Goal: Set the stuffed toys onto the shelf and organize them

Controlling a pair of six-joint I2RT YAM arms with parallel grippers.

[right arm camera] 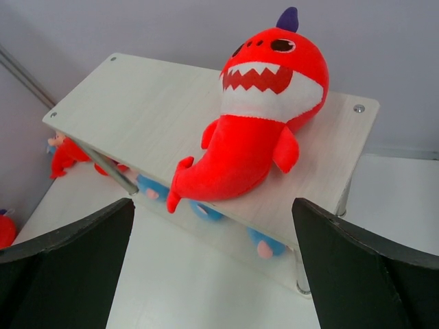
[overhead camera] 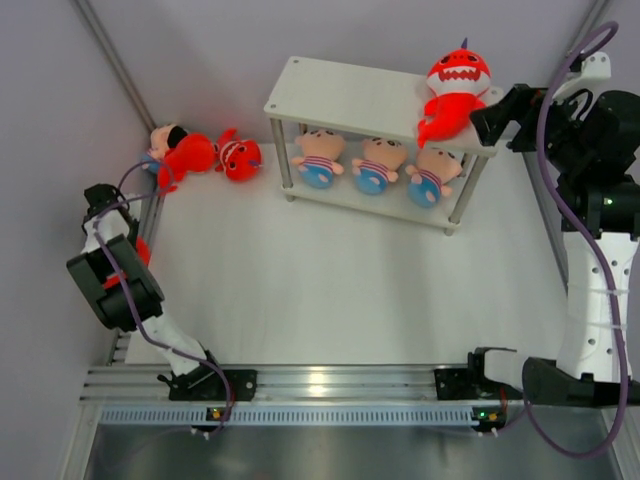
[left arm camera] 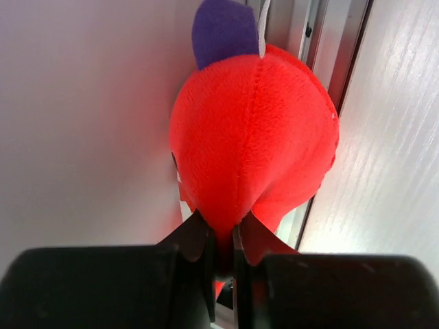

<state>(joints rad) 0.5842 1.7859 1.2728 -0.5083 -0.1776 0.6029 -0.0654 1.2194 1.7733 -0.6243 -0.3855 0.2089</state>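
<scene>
The off-white shelf [overhead camera: 340,95] stands at the back. A red shark [overhead camera: 455,88] [right arm camera: 264,116] lies on the right end of its top tier. Three striped dolls [overhead camera: 378,162] sit side by side on its lower tier. My right gripper [right arm camera: 211,203] [overhead camera: 497,117] hovers open just off the shelf's right end, facing that shark without touching it. My left gripper [left arm camera: 221,229] is shut on a pinch of another red shark [left arm camera: 254,137] [overhead camera: 143,250] at the left wall. In the top view the arm hides that gripper.
Two more red sharks [overhead camera: 190,155] [overhead camera: 240,158] and a doll [overhead camera: 163,138] lie in a heap at the table's back left corner. A metal rail [left arm camera: 346,62] runs along the left wall beside the held shark.
</scene>
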